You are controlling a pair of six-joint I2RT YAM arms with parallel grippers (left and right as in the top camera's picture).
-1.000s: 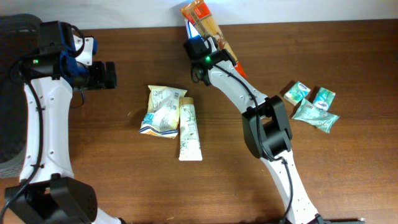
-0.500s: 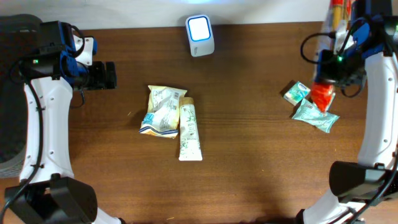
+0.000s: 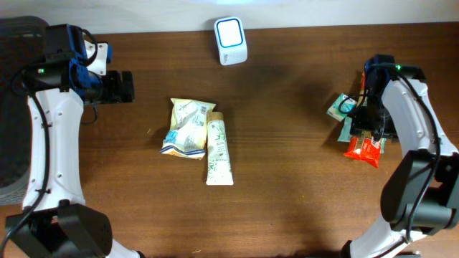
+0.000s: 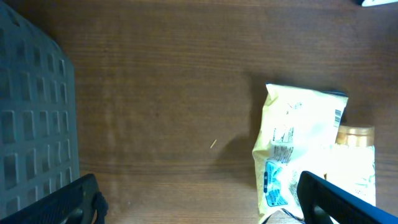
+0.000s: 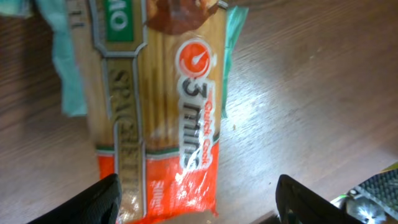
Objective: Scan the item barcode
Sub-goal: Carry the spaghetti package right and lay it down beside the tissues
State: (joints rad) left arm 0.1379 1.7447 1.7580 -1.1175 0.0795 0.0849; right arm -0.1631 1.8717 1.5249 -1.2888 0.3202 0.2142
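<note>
So the right claw (image 3: 367, 132) is over by the right side of the table, jaws spread wide and gripping nothing. The spaghetti packet (image 3: 362, 149) lies flat on the table right under it. In the wrist view it sits between the two fingers (image 5: 99, 199) but isn't pinched, and it rests partly on some teal packets (image 3: 343, 106). The left claw (image 3: 128, 86) is wide open and empty too, way over on the left, facing a yellow snack bag (image 3: 188, 127). The scanner (image 3: 230, 41) stands at the far edge, well apart from the packet.
</note>
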